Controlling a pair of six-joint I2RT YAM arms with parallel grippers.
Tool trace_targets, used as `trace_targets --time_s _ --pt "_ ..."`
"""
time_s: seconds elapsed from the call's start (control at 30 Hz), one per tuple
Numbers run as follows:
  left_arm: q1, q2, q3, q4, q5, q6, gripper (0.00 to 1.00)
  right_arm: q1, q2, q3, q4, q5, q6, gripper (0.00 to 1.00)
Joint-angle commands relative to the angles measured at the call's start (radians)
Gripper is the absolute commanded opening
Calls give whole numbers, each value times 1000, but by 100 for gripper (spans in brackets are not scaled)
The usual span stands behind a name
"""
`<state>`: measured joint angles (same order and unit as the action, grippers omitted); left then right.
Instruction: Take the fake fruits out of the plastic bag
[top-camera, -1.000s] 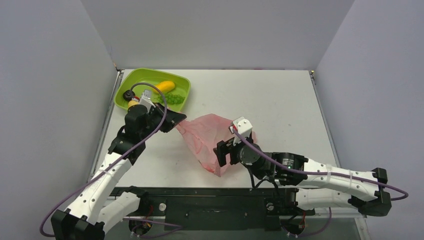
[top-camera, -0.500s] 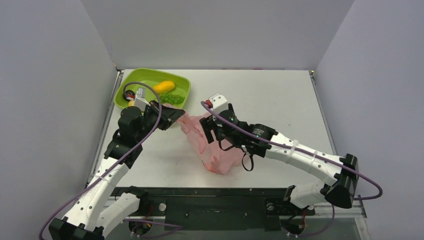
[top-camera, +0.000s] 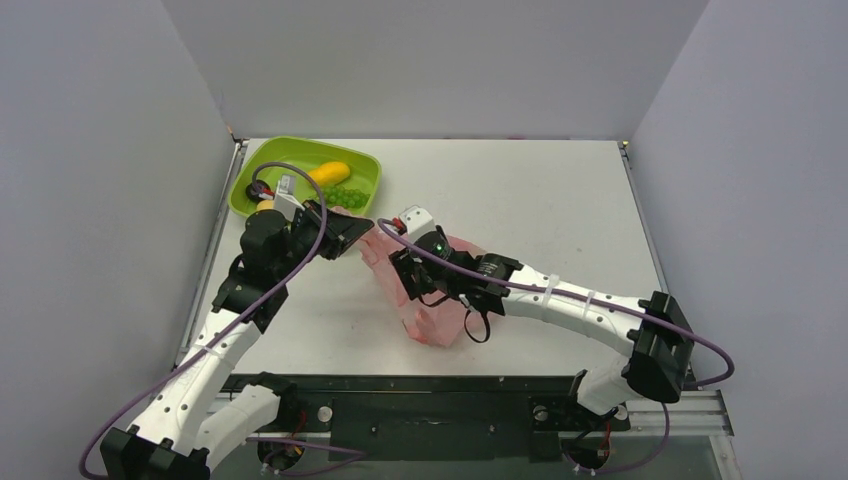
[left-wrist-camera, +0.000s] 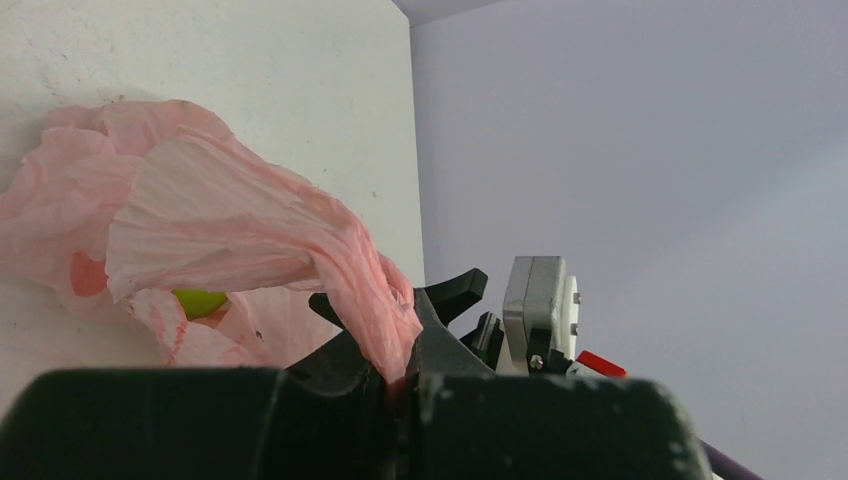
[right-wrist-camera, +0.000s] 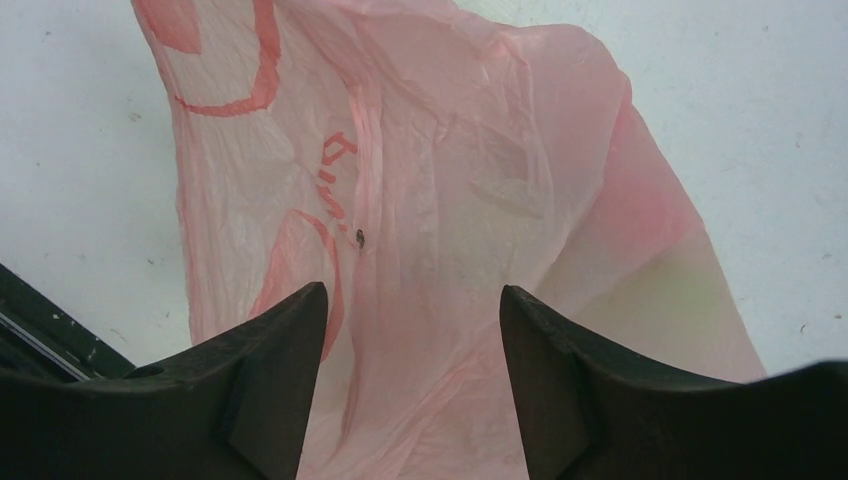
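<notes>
The pink plastic bag (top-camera: 435, 305) lies crumpled mid-table. My left gripper (top-camera: 358, 232) is shut on a twisted strip of the bag's upper-left edge (left-wrist-camera: 385, 330) and holds it up. My right gripper (top-camera: 405, 272) is open and empty, its jaws spread just above the bag's upper part (right-wrist-camera: 450, 200). Fake fruits show: a green one (left-wrist-camera: 200, 301) through a gap in the bag in the left wrist view and a pale yellow-green shape (right-wrist-camera: 685, 300) through the plastic in the right wrist view. The others are hidden.
The lime-green tray (top-camera: 262, 160) stands at the far left, holding the yellow-orange mango (top-camera: 328, 173) and the green grapes (top-camera: 346, 196). My left arm overhangs the tray's near corner. Grey walls close the table's left, back and right.
My right arm has moved a little to the left and down, and its open gripper now hangs over the bag's upper part. My left gripper has kept its hold.
</notes>
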<state>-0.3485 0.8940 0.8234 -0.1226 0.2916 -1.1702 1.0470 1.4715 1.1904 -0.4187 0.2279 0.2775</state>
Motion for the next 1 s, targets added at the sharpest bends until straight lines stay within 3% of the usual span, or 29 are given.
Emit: trace_targets --time_s 0.0,0.23,0.4,0.5,0.6,0.7,0.83,0.97 --pt "6 -14 36 36 19 1 0 0 32 -9 76 69 42 58" --pt "6 -1 68 -12 17 35 0 1 29 -24 88 177 29 40" --pt "8 -12 80 -58 -1 65 0 -1 25 -48 128 198 30 35" --pt "8 -9 81 -68 0 71 0 -5 28 -56 145 201 29 22" --pt "11 -1 84 -86 11 90 0 -14 33 -49 147 198 41 2" --pt "21 -1 80 -117 39 117 1 -43 25 -49 154 173 71 0" --pt "58 -27 48 -142 101 125 28 -91 6 -51 164 132 110 0" --pt "113 -69 6 -137 204 119 39 -150 -12 -60 177 66 149 0"
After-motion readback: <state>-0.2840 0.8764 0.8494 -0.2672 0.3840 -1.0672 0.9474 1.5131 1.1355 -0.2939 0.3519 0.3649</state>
